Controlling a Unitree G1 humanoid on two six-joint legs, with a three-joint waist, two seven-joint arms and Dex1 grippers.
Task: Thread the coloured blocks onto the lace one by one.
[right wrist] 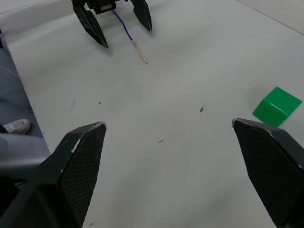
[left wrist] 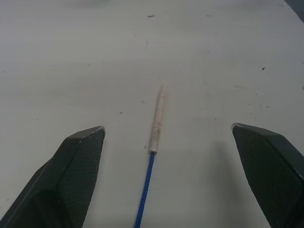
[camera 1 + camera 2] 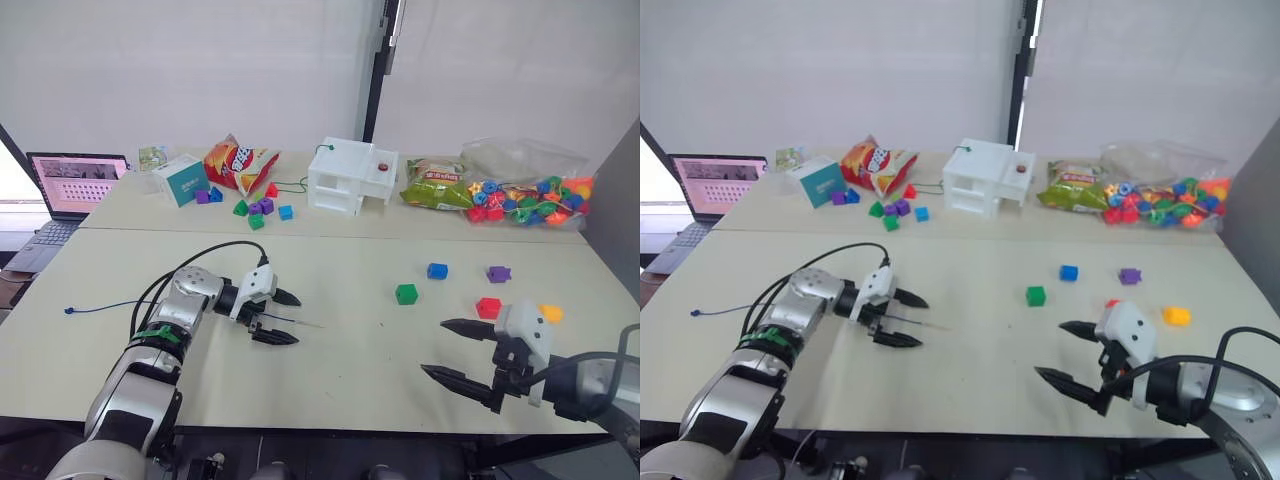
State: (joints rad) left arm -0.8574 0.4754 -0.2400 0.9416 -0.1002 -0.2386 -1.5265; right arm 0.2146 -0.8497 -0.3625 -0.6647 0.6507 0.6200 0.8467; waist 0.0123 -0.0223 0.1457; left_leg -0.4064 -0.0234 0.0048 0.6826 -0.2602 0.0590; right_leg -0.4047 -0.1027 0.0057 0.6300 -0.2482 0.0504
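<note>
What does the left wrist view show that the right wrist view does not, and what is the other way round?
The left wrist view gives a close look at the lace: the dark-blue cord meets its pale stiff tip, lying flat on the table between the open fingers of the left claw, untouched.

The right wrist view adds the green block off to one side, part of the left claw from the front, and the open right claw, holding nothing.

Both share the lace tip and the pale table.

Legible markings: none confirmed.
Printing appears on the red snack bag (image 3: 238, 162), upper centre-left, and the green bag (image 3: 436, 186), upper right; neither can be read.
</note>
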